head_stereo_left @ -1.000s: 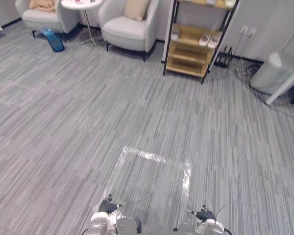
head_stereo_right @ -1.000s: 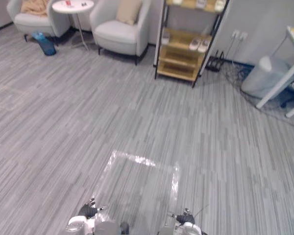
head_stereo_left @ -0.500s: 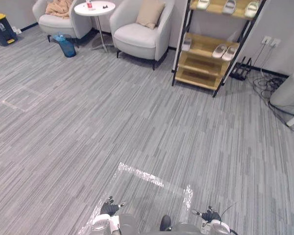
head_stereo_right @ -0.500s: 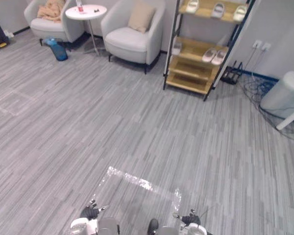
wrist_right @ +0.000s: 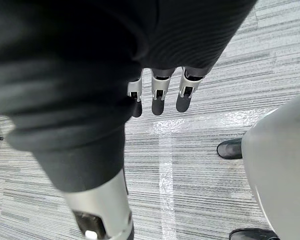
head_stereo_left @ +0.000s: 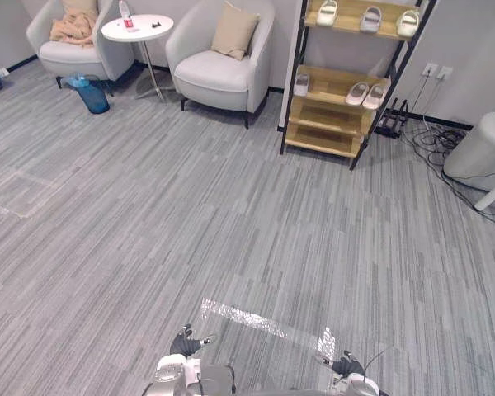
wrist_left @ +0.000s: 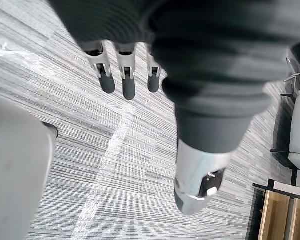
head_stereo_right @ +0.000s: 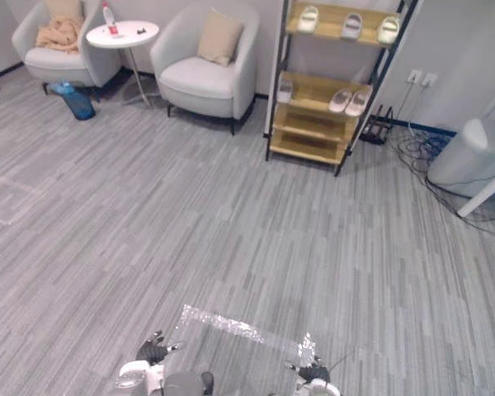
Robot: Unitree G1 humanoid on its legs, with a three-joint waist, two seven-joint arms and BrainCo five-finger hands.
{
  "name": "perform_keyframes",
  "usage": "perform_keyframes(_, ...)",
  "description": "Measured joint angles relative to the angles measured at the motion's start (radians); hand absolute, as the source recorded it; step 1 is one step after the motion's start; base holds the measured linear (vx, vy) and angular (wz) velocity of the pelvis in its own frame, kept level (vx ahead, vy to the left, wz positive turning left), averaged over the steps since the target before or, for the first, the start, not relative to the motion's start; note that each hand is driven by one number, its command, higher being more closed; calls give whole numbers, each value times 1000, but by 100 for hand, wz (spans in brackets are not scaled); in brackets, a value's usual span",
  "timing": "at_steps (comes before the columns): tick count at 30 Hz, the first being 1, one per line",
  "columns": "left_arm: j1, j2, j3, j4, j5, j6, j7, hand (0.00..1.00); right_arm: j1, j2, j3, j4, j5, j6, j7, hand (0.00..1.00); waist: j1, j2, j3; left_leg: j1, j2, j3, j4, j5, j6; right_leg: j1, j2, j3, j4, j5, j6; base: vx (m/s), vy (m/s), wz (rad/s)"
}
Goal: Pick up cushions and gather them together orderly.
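left hand, right hand, fingers straight

grey armchair, round white side table, wooden shoe rack with slippers, blue bin

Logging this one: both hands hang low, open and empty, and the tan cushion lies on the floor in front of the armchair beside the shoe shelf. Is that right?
One detail is off. The tan cushion is not on the floor: it stands on the seat of the armchair, leaning on its backrest, as the left eye view shows. The left hand and right hand do hang low, open and empty.
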Motion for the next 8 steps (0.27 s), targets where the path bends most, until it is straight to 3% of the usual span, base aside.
perform_keyframes(8, 20, 0, 0, 17, 0, -1, 0, 0, 26, -7, -4, 2, 0, 0, -1, 0, 0, 8, -30, 21, 0, -10, -47, 24, -4, 6, 6, -6, -11, 0, 1, 2, -19, 2)
